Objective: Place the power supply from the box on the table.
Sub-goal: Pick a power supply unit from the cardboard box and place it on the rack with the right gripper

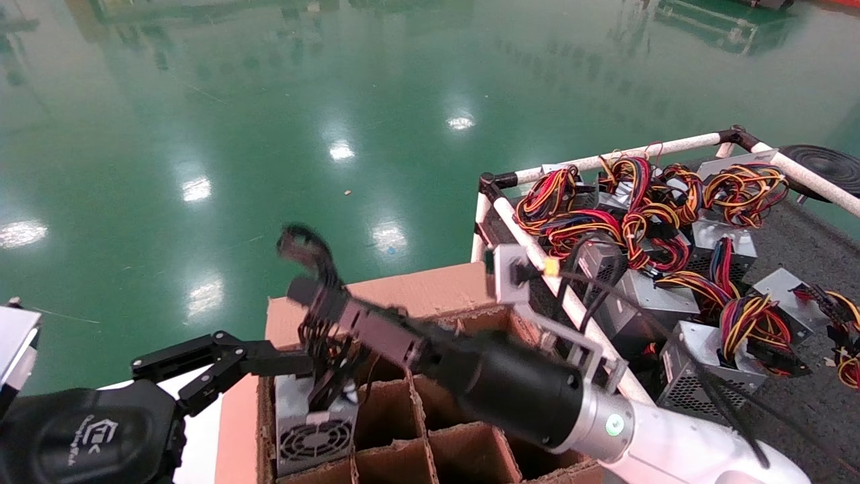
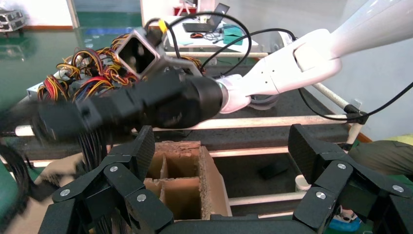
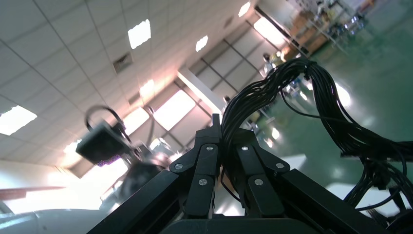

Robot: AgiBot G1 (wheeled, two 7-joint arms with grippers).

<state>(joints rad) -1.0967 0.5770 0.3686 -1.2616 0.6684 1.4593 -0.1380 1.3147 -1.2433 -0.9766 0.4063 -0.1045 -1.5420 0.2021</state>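
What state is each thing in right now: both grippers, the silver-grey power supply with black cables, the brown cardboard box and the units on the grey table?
Right gripper: shut on the black cable bundle, over the box.
Left gripper: open, idle beside the box.
Silver-grey power supply: in a box cell, fan grille showing.
Brown cardboard box: open, other visible cells empty.
Silver units with red-yellow wires: lying on the dark grey table.

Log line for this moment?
right pincer: shut on cables | supply: in box | left pincer: open, beside box
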